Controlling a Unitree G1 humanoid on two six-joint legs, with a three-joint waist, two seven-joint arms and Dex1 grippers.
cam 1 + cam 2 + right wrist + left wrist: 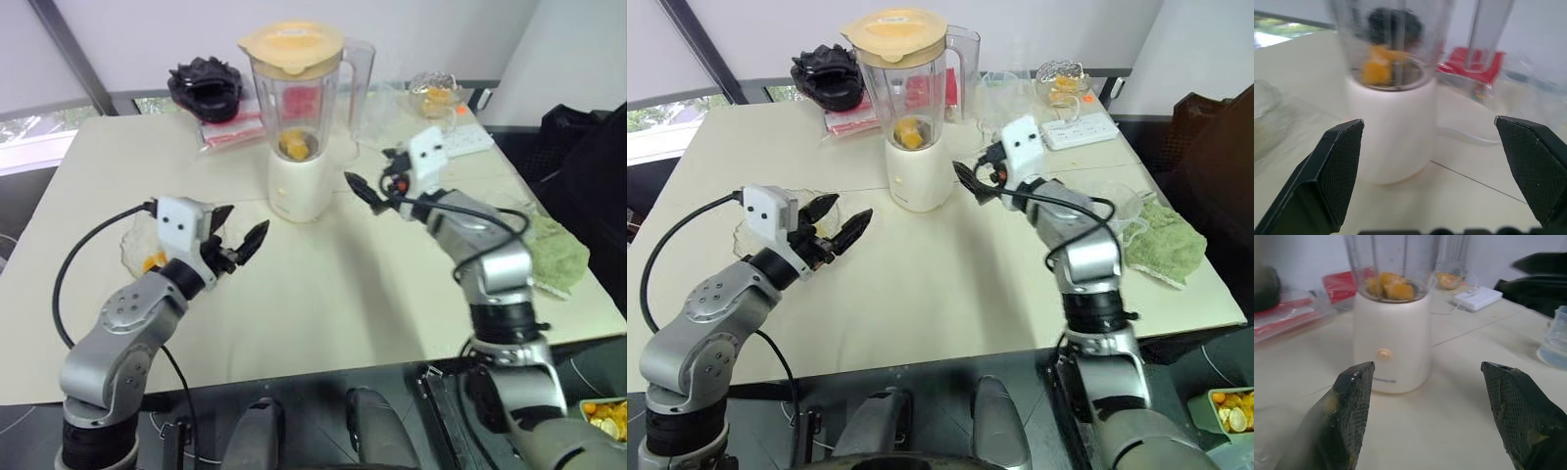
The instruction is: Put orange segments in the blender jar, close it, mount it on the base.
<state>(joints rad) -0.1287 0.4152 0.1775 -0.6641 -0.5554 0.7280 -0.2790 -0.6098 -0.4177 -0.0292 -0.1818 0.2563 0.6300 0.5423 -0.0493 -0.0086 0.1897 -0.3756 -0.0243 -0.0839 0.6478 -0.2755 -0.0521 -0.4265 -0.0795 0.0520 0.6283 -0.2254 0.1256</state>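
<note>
The clear blender jar stands mounted on the cream-white base at the table's middle back, with a cream lid on top. Orange segments lie at the jar's bottom, and the left wrist view shows the segments above the base. My left gripper is open and empty, off to the left of the base and nearer the table's front. My right gripper is open wide and empty, just right of the base and apart from it, pointing toward the base.
A crinkled clear bowl lies under my left arm. At the back are a black object, red packets, a clear measuring cup, a small bowl with orange pieces and a white power strip. A green cloth lies at the right edge.
</note>
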